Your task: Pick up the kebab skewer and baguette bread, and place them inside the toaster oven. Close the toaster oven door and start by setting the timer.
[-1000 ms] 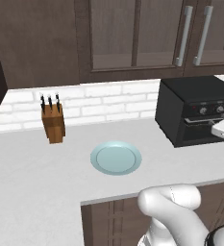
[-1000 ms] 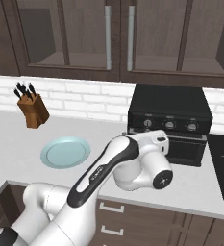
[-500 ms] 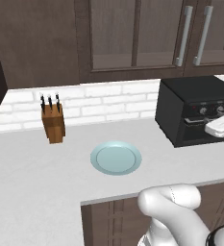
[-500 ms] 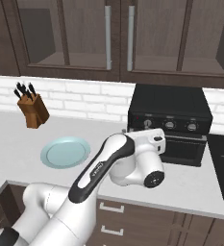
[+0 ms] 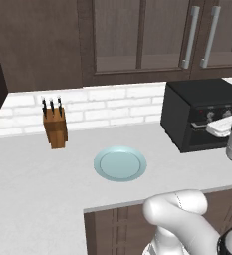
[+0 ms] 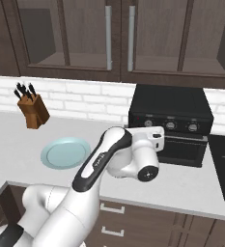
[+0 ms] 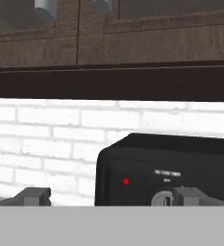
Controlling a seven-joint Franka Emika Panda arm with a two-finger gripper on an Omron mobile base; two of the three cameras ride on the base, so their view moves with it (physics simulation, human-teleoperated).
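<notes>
Black and boxy, the toaster oven (image 6: 171, 123) is seen on a pale grey counter (image 5: 33, 179) against a white brick wall, under dark wooden cabinets. Its door (image 6: 180, 148) is shut, with the pale handle bar lying across the front below a row of small knobs. A pale blue plate (image 5: 120, 164) is shown bare on the counter to the left of the oven, and a wooden knife block (image 5: 55, 125) stands further left by the wall. Neither the kebab skewer nor the baguette bread can be made out on the counter; they are judged to be already inside the oven, though nothing can be seen through the glass.

Compared with a second ago, the white wrist has been carried closer to the oven's front, and it is now held just before the left end of the knob row. In the hand view the gripper (image 7: 113, 198) is seen facing the control panel, where a red light (image 7: 126, 181) and a labelled timer knob (image 7: 163, 197) are shown. The two dark fingertips (image 7: 34, 196) are set wide apart, with nothing held between them; the right tip lies just beside the knob. It is judged that the loading and door steps are done, and that only the timer setting remains.
</notes>
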